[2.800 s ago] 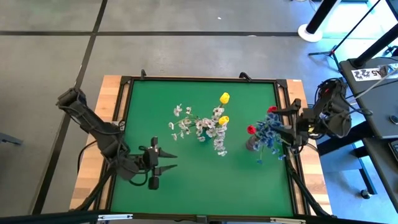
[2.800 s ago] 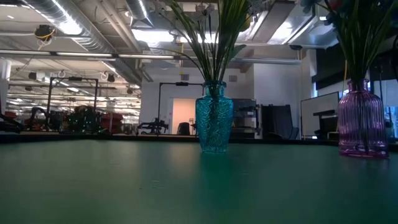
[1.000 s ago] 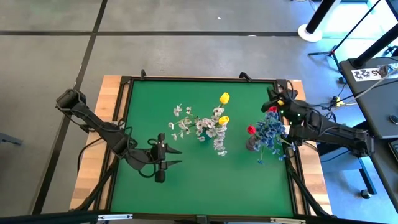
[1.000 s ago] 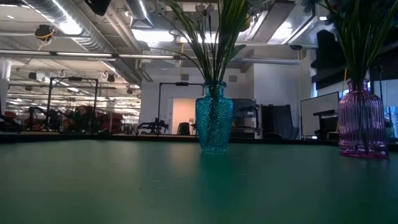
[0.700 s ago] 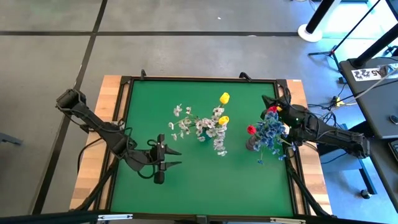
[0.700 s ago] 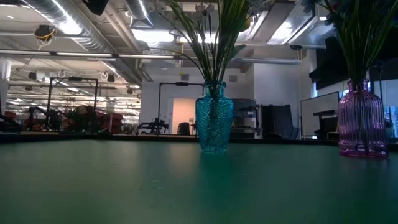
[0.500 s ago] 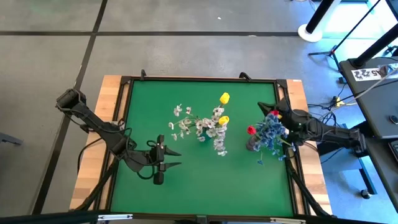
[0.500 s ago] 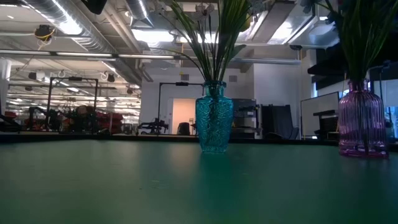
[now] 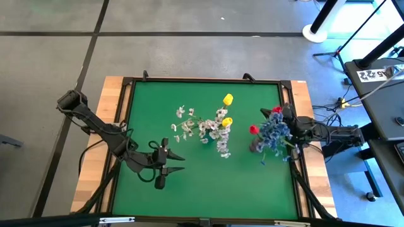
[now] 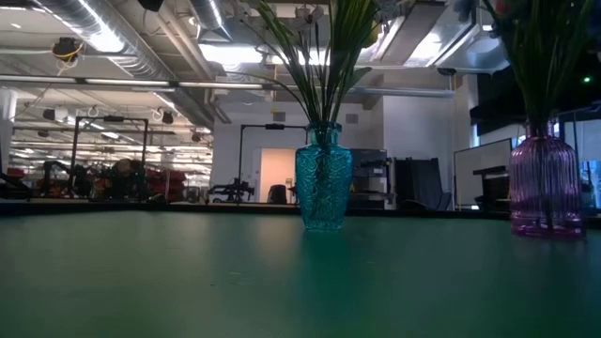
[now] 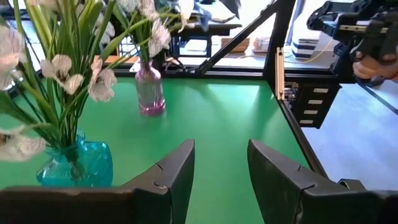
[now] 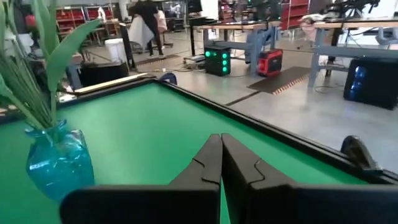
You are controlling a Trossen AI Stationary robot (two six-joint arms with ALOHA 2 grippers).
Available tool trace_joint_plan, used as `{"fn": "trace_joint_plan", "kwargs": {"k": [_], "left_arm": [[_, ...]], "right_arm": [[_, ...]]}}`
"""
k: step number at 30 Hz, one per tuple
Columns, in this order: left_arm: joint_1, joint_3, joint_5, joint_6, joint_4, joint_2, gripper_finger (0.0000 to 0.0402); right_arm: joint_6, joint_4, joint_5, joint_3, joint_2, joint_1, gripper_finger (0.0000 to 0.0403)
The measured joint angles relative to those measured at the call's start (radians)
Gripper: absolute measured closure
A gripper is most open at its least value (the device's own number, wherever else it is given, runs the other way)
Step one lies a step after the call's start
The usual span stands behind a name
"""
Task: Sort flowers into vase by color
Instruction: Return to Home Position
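Showing two vases [image 10: 324, 178], four tulips [image 9: 228, 99], left claw [image 9: 182, 162] spread, right claw [image 12: 221, 140] closed

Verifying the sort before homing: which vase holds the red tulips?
The purple vase, rightmost in the low view, holds red tulips with blue sprigs; the teal vase holds white sprigs and yellow tulips.

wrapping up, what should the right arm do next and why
Probably draw the right hand, shut and empty near the purple vase, back rightward off the table toward rest. The flowers all stand in that vase or the blue vase; none lie loose. The left hand waits open over the table's left.
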State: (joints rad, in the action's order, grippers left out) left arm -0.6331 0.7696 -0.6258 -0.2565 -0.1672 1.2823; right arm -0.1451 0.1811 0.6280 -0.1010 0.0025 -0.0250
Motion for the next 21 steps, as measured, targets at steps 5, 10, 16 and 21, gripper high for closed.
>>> {"fn": "trace_joint_plan", "kwargs": {"k": [5, 10, 16, 21], "left_arm": [[0.004, 0.0, 0.0, 0.004, -0.002, 0.0, 0.0257], [0.004, 0.0, 0.0, 0.0, -0.002, 0.0, 0.0257], [-0.003, 0.0, 0.0, -0.002, -0.002, 0.0, 0.0257], [-0.003, 0.0, 0.0, -0.003, -0.006, 0.0, 0.0257]], "right_arm": [[0.039, 0.134, -0.017, -0.066, 0.001, 0.0, 0.0401], [0.046, 0.158, -0.054, -0.119, 0.0, -0.001, 0.0402], [0.016, 0.186, -0.146, -0.048, 0.001, -0.001, 0.0402], [0.043, 0.149, -0.329, -0.012, 0.0, -0.001, 0.0402]]}}
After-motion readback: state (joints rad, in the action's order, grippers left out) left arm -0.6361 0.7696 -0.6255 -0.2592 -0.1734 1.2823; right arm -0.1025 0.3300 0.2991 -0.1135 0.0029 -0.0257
